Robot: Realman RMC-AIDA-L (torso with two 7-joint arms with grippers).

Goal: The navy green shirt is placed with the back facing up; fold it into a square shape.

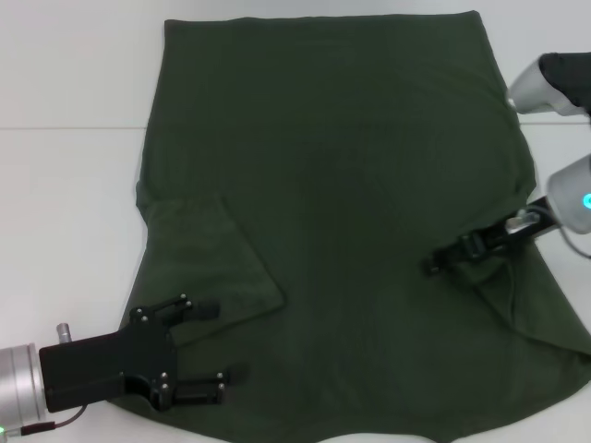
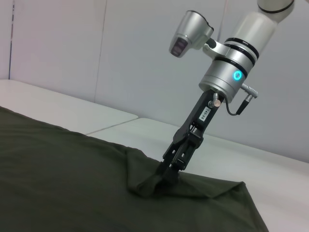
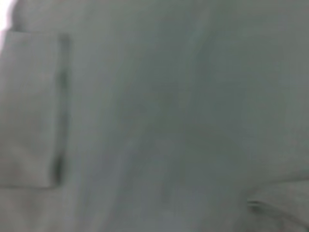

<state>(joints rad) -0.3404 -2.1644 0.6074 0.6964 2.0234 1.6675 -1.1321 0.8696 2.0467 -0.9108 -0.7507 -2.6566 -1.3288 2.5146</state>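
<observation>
- Nearest, the left claw (image 1: pixel 199 355) lies low at the near-left corner of the navy green shirt (image 1: pixel 351 212), its two black fingers (image 1: pixel 199 310) spread wide and holding nothing; one finger rests by the near tip of the folded-in left sleeve (image 1: pixel 217 254), the other near the hem.
- That open stance suggests the left sleeve fold is finished and let go, since the sleeve flap lies flat on the shirt body with a clean diagonal edge.
- The shirt itself covers most of the white counter (image 1: pixel 65 74), plain side up, its near edge close to the counter's near rim.
- Farther in and to the right, the right claw (image 1: pixel 443 261) reaches over the shirt from the right edge, tilted down with its tips in the cloth; in the left wrist view the right claw (image 2: pixel 161 176) appears open at a small peak of fabric, likely folding the right sleeve (image 1: pixel 522 295) inward to mirror the left.
- The right sleeve is still rumpled and stands up in a ridge, so that fold looks unfinished.
- Beyond, the far half of the shirt lies smooth, with bare counter to its far left, giving free room for later folds.
</observation>
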